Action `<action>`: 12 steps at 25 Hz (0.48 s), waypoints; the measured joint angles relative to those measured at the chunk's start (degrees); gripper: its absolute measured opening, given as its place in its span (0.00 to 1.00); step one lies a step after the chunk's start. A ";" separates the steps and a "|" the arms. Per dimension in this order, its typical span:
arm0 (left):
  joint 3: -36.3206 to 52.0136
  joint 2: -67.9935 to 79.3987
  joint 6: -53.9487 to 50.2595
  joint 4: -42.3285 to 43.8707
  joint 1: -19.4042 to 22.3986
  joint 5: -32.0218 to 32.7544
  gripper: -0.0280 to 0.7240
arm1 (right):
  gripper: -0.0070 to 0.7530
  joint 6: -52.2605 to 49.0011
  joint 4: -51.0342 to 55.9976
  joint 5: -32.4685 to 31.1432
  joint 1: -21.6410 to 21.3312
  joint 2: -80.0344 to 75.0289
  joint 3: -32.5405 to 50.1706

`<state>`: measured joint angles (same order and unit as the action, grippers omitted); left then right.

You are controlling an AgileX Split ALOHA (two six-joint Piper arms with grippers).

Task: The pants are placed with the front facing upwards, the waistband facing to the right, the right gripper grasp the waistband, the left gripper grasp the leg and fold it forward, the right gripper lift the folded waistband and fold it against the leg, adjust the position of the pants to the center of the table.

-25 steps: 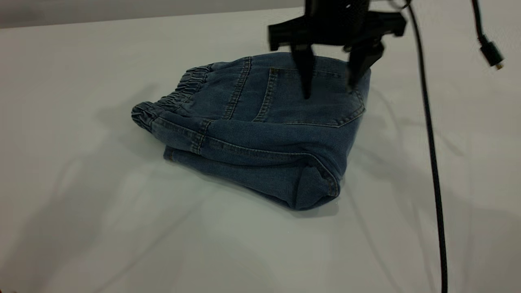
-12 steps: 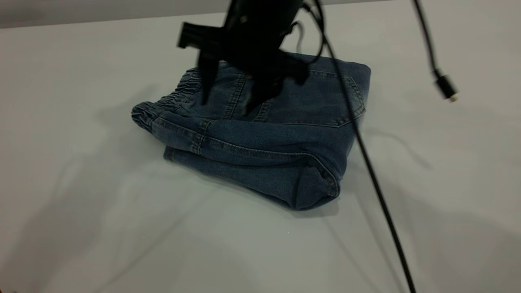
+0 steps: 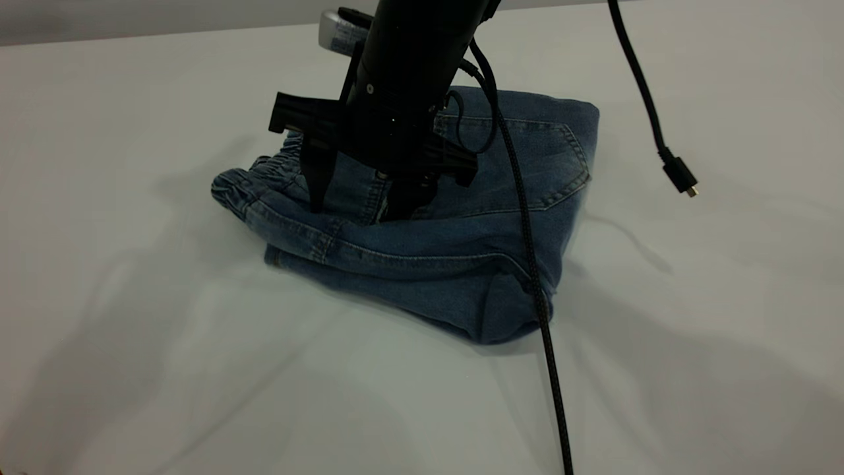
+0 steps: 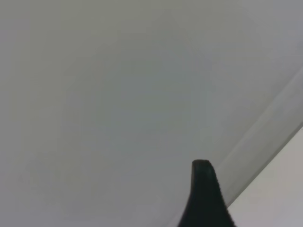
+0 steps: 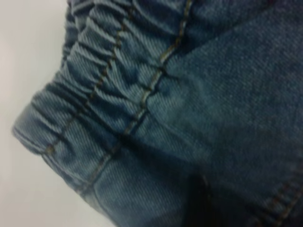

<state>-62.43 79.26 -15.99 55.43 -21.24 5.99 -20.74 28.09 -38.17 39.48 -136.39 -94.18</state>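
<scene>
While your right gripper (image 3: 356, 208) presses open-fingered on the folded pants (image 3: 501, 171), the waistband (image 3: 264, 173) lies just left in frame.

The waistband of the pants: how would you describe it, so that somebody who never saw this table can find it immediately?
On the pale table lies one folded bundle of blue denim pants. At the bundle's left end in the exterior view, beside the right gripper pressing down there, is the waistband. It is the only gathered, ruched strip; the other denim is smooth.
</scene>
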 joint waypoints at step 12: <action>0.00 0.00 0.00 0.00 0.00 -0.11 0.62 | 0.55 16.00 0.05 -17.01 0.00 0.00 0.00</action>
<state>-62.43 79.26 -15.99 55.43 -21.24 5.88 -4.74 28.13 -55.18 39.48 -136.39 -94.18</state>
